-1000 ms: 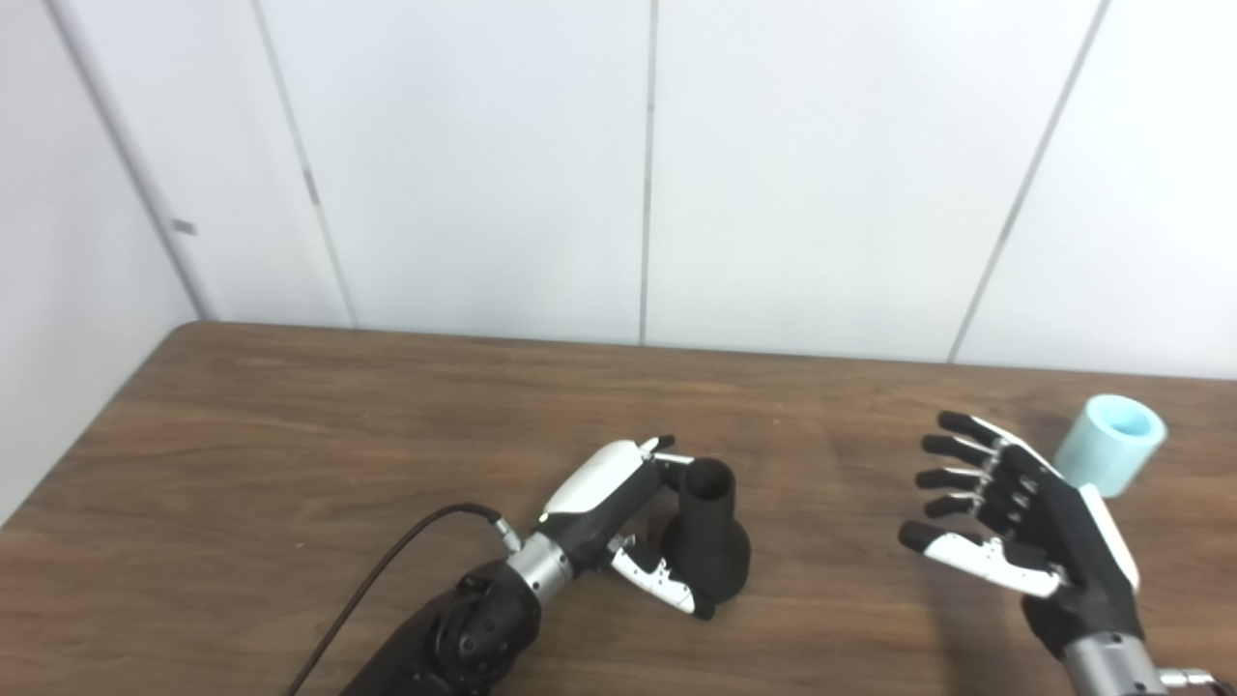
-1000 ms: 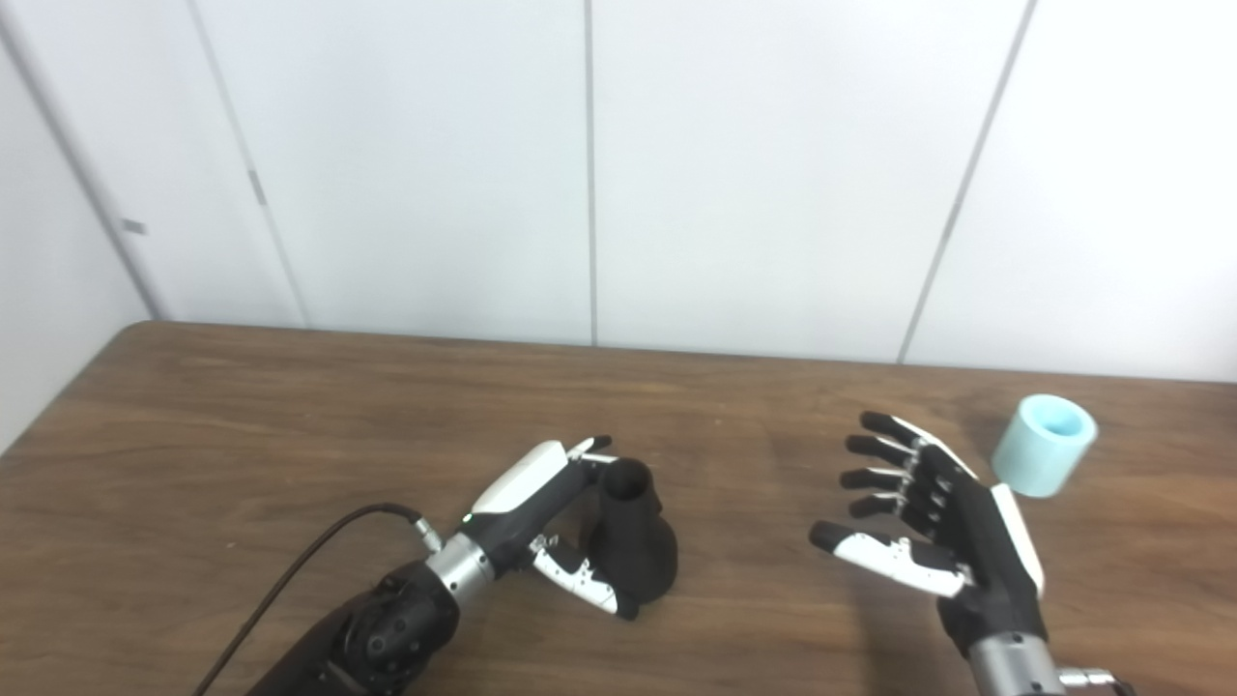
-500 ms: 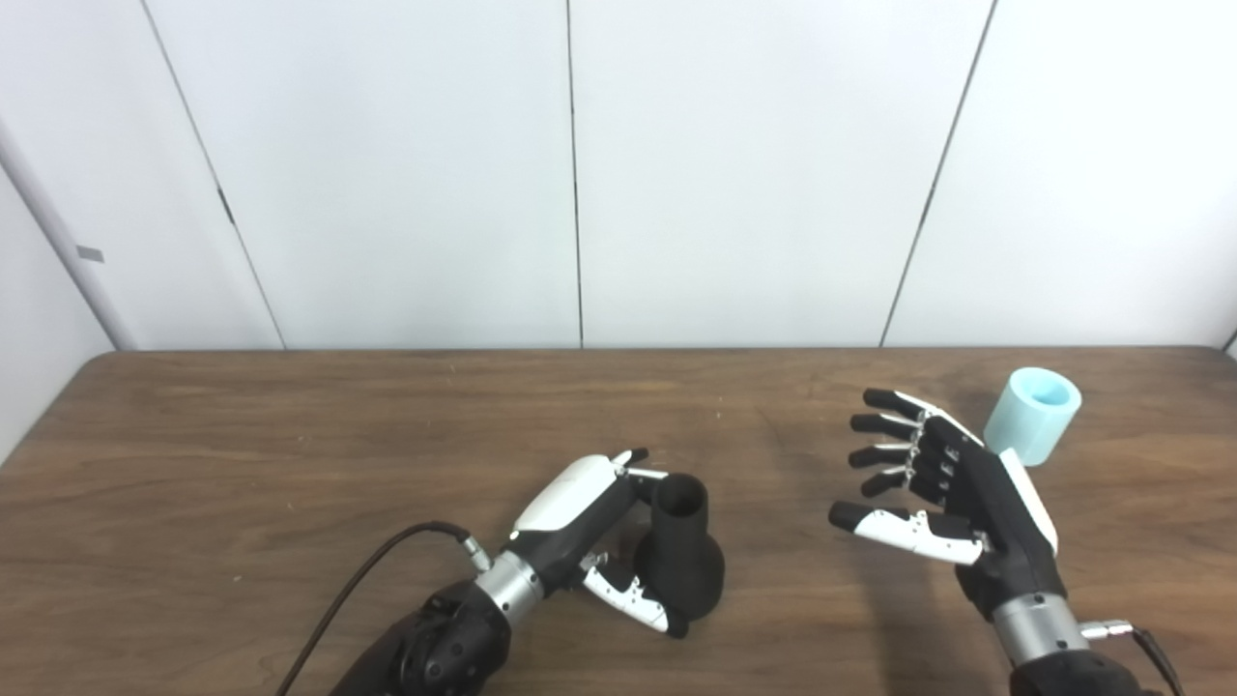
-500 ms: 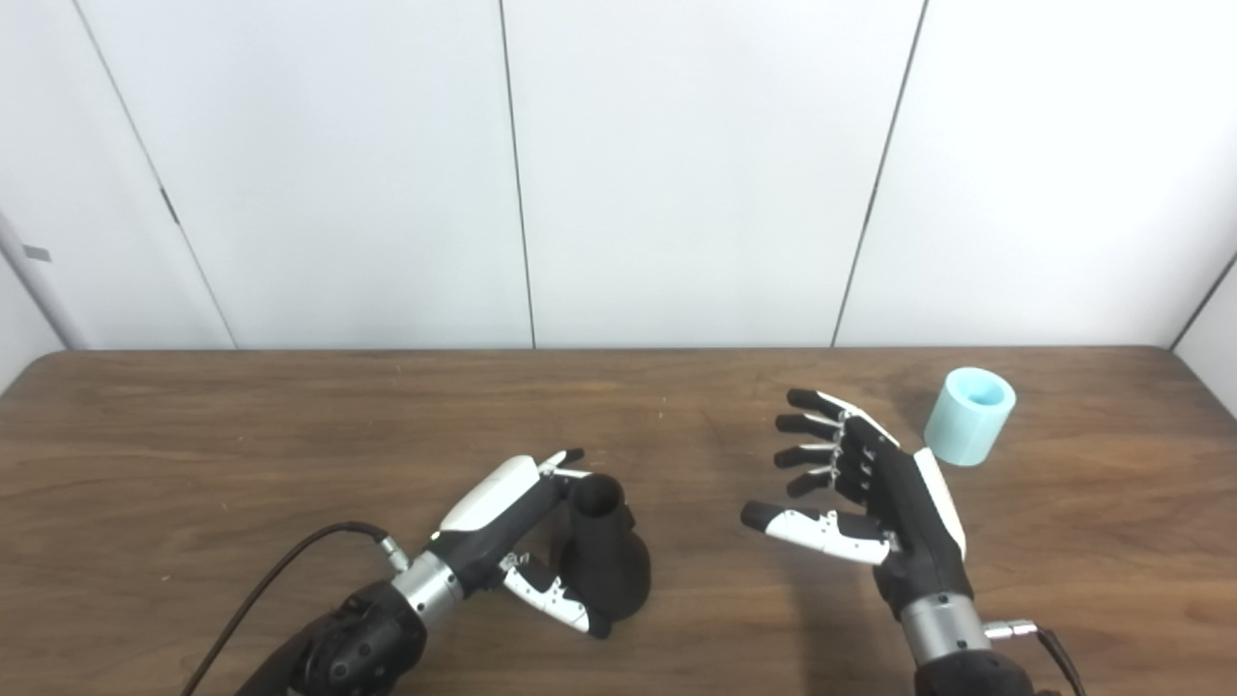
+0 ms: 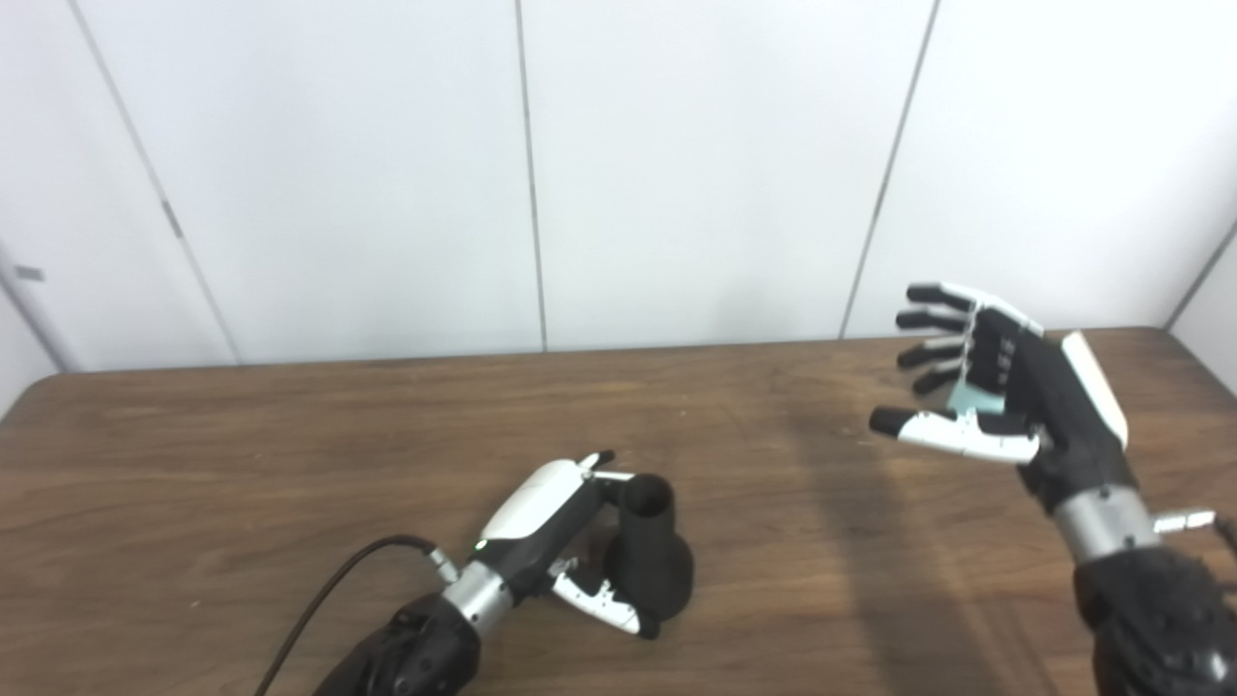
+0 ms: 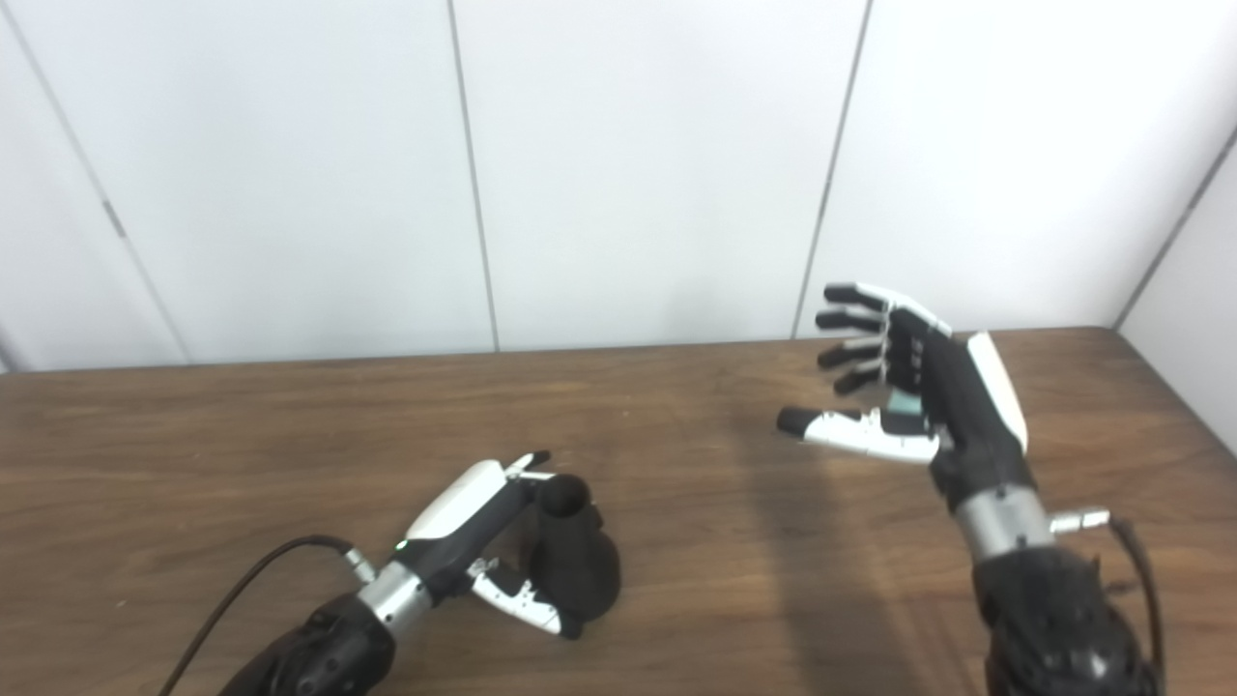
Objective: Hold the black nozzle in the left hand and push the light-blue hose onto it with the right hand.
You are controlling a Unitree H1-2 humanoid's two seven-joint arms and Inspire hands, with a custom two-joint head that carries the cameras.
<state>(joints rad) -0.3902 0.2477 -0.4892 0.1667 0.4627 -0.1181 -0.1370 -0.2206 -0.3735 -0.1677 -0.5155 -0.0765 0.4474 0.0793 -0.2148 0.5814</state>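
The right robot hand (image 5: 1005, 401) has lifted and gone toward the desk's far right corner, now mostly hiding the light-blue hose (image 5: 966, 398), I think.

Nozzle (image 5: 653, 570) matte black; hose (image 5: 966, 398) light blue behind right hand (image 5: 1015, 387); both hands black w/ white; table (image 5: 290, 464) dark brown woodgrain.

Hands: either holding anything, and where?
Left hand wraps the black nozzle around neck and base, still on the table. Right hand is open, holding nothing.
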